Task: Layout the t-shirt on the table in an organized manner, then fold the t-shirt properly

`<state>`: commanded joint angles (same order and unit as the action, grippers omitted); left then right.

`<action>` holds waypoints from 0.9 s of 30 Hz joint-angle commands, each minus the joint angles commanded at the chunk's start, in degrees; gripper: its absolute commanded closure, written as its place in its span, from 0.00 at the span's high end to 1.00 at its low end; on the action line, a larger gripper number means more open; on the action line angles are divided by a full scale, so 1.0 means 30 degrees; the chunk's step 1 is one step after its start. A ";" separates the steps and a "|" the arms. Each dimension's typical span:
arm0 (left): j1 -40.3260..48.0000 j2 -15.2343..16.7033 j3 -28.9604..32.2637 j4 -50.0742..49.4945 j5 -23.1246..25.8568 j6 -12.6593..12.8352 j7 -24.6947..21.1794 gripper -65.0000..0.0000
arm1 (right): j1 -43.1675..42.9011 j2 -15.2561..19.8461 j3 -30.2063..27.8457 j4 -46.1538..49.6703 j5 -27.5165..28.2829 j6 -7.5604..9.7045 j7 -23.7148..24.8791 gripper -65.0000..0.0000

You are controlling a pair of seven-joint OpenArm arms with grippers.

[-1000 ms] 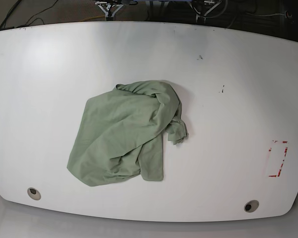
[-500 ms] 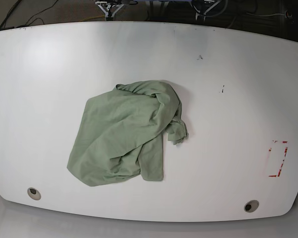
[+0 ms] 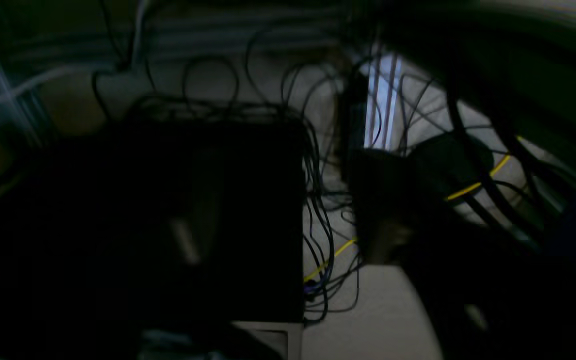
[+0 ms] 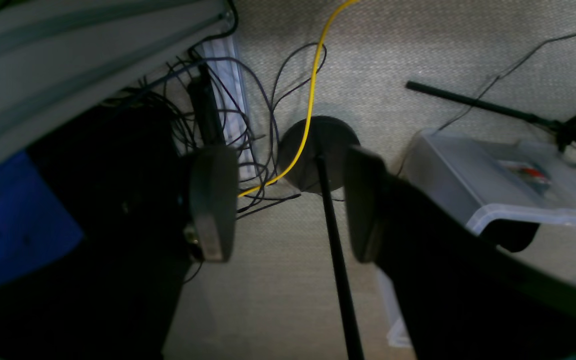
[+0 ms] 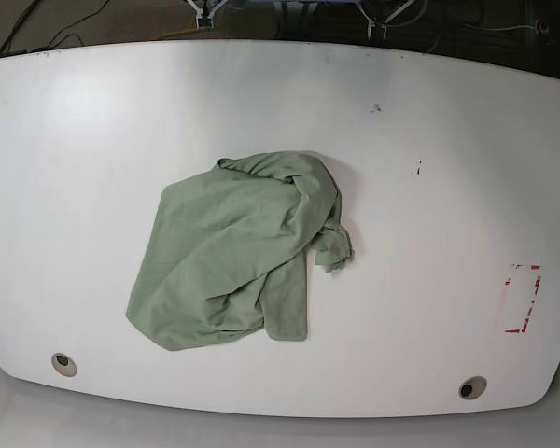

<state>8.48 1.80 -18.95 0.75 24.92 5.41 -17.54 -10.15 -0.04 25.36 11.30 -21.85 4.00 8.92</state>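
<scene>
Base view shows the t-shirt [image 5: 238, 257] lying in a crumpled, wrinkled heap near the middle of the table [image 5: 429, 131], bunched thickest at its upper right, with a flatter spread of cloth running toward the near-left edge and a small twisted tail of fabric poking out on its right side. Nothing touches it, and no arm reaches over the tabletop. Two round grey grommets [image 5: 63, 363] sit near the front edge, one at each side, and red tape marks [image 5: 523, 299] lie well to the right of the shirt. In the right wrist view, the right gripper [image 4: 288, 200] hangs off the table above carpeted floor, its two dark fingers [image 4: 213, 200] spread wide and holding nothing, with a yellow cable [image 4: 310, 90] and a clear plastic bin [image 4: 508, 170] below. The left wrist view is dark and blurred, showing the left gripper's open fingers, a large black box and tangled cables.
</scene>
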 joint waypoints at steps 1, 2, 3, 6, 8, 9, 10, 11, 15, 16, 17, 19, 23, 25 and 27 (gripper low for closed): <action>0.0147 -0.0117 0.0000 0.0117 0.0000 0.0000 -0.0205 0.62 | -0.0234 0.0000 0.0000 0.0352 0.0000 0.0000 0.0000 0.50; 0.0352 -0.0147 0.0000 0.0322 0.0000 0.0000 -0.0410 0.62 | -0.0527 -0.0059 0.0000 0.0908 0.0000 0.0000 0.0000 0.50; 0.0527 -0.0176 0.0000 0.0557 0.0000 0.0000 -0.0586 0.62 | -0.0791 -0.0147 0.0000 0.1377 0.0000 0.0000 0.0000 0.50; 0.1289 -0.0176 0.0000 0.1407 0.0000 0.0000 -0.1260 0.62 | -0.1670 -0.0586 -0.0029 0.3165 0.0000 0.0000 0.0000 0.51; 0.1788 -0.0234 0.0000 0.2139 0.0000 0.0000 -0.1670 0.62 | -0.2374 -0.0791 -0.0029 0.4425 -0.0029 0.0029 0.0000 0.51; 0.1963 -0.0234 0.0000 0.2462 0.0000 0.0000 -0.1788 0.62 | -0.2696 -0.0850 -0.0029 0.4894 -0.0029 0.0029 0.0000 0.51; 0.2139 -0.0234 0.0000 0.2696 0.0000 0.0000 -0.1846 0.62 | -0.2872 -0.0908 -0.0029 0.5187 -0.0029 0.0029 0.0000 0.51; 0.2491 -0.0234 0.0000 0.3106 0.0000 0.0000 -0.1905 0.62 | -0.3253 -0.0996 -0.0029 0.5773 -0.0029 0.0059 0.0000 0.51; 0.3282 -0.0234 0.0000 0.4308 0.0000 0.0000 -0.1934 0.62 | -0.4103 -0.1055 -0.0029 0.6857 0.0000 0.0205 0.0000 0.50; 0.3604 -0.0234 0.0000 0.4747 0.0000 0.0000 -0.1934 0.62 | -0.4425 -0.1084 -0.0029 0.7297 0.0000 0.0205 0.0000 0.50; 0.3780 -0.0234 0.0000 0.5011 0.0000 -0.0029 -0.1963 0.62 | -0.4601 -0.1084 -0.0029 0.7531 0.0000 0.0205 0.0000 0.50; 0.4278 -0.0234 0.0000 0.5714 0.0000 -0.0029 -0.2022 0.63 | -0.5070 -0.1172 -0.0059 0.8059 0.0000 0.0205 0.0000 0.50; 0.5070 -0.0205 0.0000 0.6623 0.0000 -0.0029 -0.2549 0.63 | -0.5919 -0.1582 -0.0059 0.9201 0.0000 0.0234 0.0000 0.50; 0.5509 -0.0205 0.0000 0.7004 -0.0029 -0.0029 -0.2667 0.63 | -0.6476 -0.1612 -0.0088 0.9963 0.0000 0.0234 0.0000 0.50; 0.5861 -0.0205 0.0000 0.7443 -0.0029 -0.0029 -0.2667 0.63 | -0.6945 -0.1641 -0.0088 1.0462 0.0000 0.0234 0.0000 0.50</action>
<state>26.07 1.19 -18.95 23.08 24.84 5.32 -25.54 -30.99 -4.97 25.10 42.68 -21.85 4.70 8.92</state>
